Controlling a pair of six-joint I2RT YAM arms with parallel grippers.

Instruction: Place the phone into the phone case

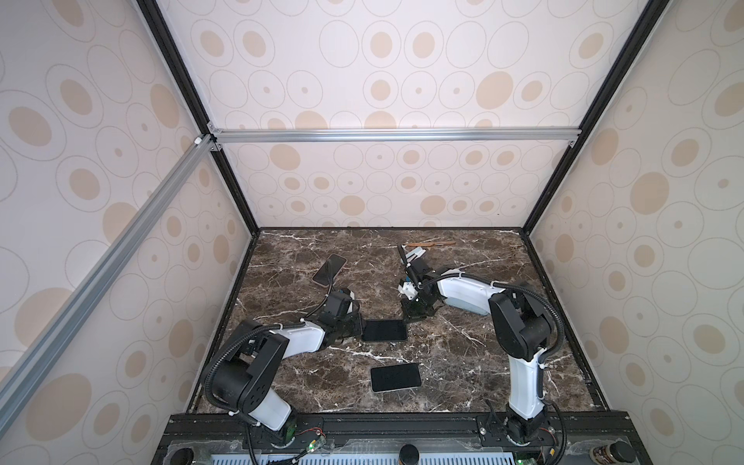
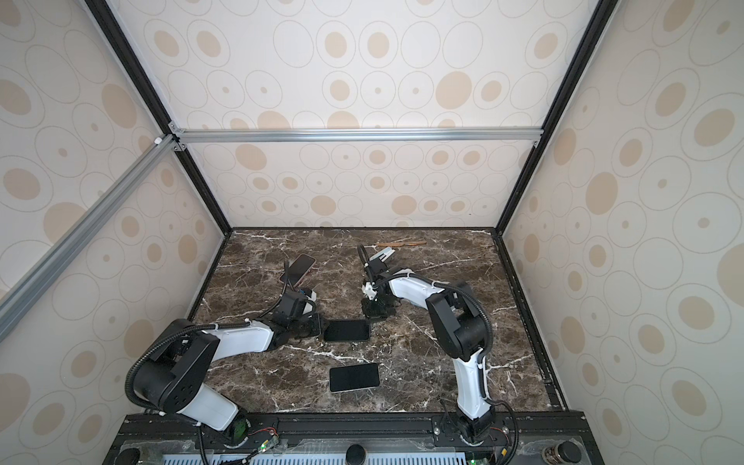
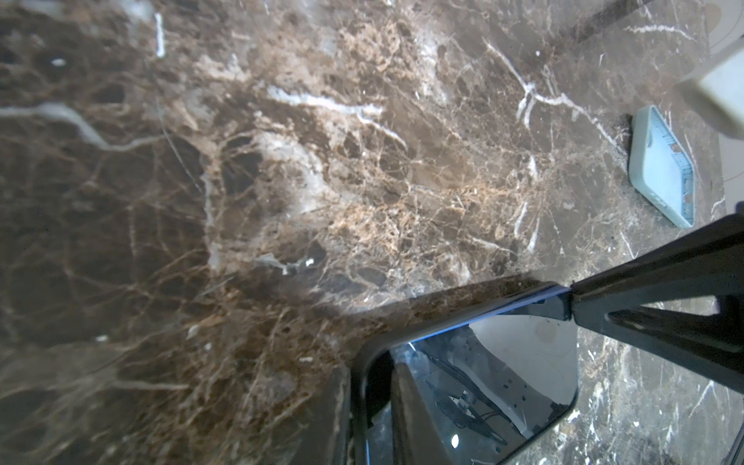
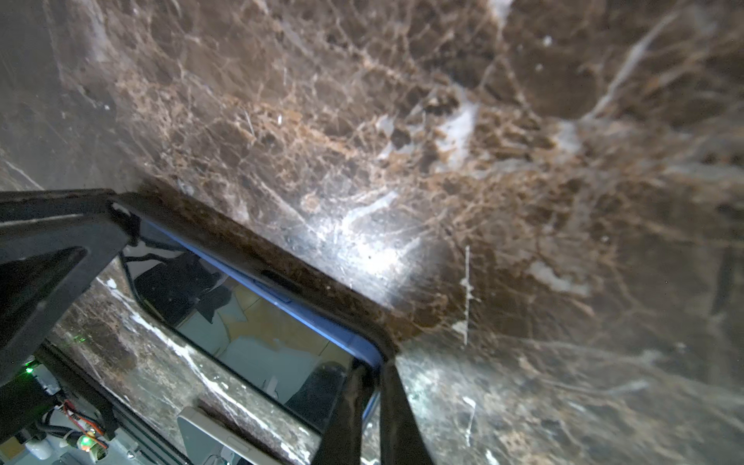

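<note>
We see the big brown table (image 1: 463, 362) first. It gives us a flat, hard place to push down on. Our left arm (image 1: 298, 340) and right arm (image 1: 519, 322) reach in from both sides and meet in the middle. That way the thing between them cannot slide off.

The phone (image 1: 384, 330) lies flat in the middle of the table, dark glass up. A white-rimmed phone (image 1: 395, 377) lies nearer the front and a pink-rimmed phone (image 1: 330, 269) lies farther back. A pale blue shell (image 3: 664, 169) lies off to the right. All three are apart from our work.

The left gripper (image 1: 359, 327) is at the phone's left end. One finger (image 4: 100, 237) lies on top of that end. It looks pinched on the phone, to hold it steady.

The right gripper (image 4: 374, 402) is at the far right corner. Its fingers (image 4: 402, 422) are almost together, with a thin bit of blue edge between them. We think it nips that corner to press it home.

A dark rim (image 3: 362, 362) goes round the phone's blue edge. We think it is the phone case, but we cannot tell if every corner is in.
</note>
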